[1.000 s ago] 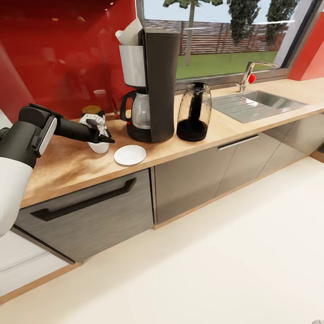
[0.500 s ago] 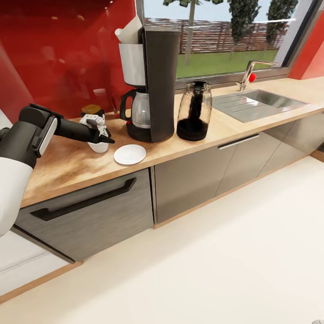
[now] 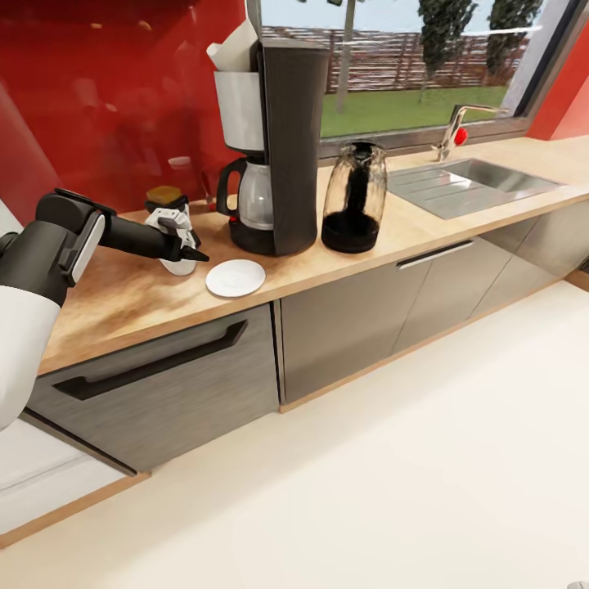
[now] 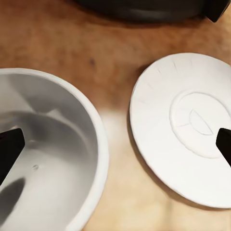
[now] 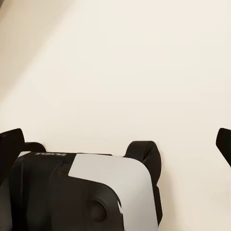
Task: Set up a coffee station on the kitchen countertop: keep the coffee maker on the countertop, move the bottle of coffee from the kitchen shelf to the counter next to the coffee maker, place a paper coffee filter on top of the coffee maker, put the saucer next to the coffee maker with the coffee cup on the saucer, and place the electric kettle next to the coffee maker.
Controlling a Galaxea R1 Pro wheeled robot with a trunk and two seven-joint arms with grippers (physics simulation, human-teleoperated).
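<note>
The tall dark coffee maker [image 3: 282, 139] stands on the wood-grain kitchen countertop [image 3: 123, 298], with the paper coffee filter [image 3: 233, 45] poking out of its white basket. To its right stands the smoky electric kettle [image 3: 353, 196]. The white saucer [image 3: 236, 278] lies in front of the machine. Left of the saucer sits the coffee cup [image 3: 180, 266], with my left gripper [image 3: 182, 245] right over it. In the left wrist view that gripper [image 4: 115, 147] is open: one fingertip [image 4: 9, 149] is inside the cup [image 4: 48, 154], the other over the saucer [image 4: 187, 149]. The bottle of coffee [image 3: 165, 199] stands behind the gripper. My right gripper [image 5: 115, 144] is open.
A steel sink [image 3: 483, 184] with a tap [image 3: 454, 131] is set into the counter at the right. Grey drawer fronts [image 3: 155, 372] run below the worktop. A red wall [image 3: 98, 106] backs the counter. Pale floor [image 3: 409, 474] spreads in front; the right wrist view looks down on it.
The kitchen in the head picture has shifted up a little, so the camera moved. The cup and the saucer keep their places relative to each other, but the left gripper has come a little lower toward the cup.
</note>
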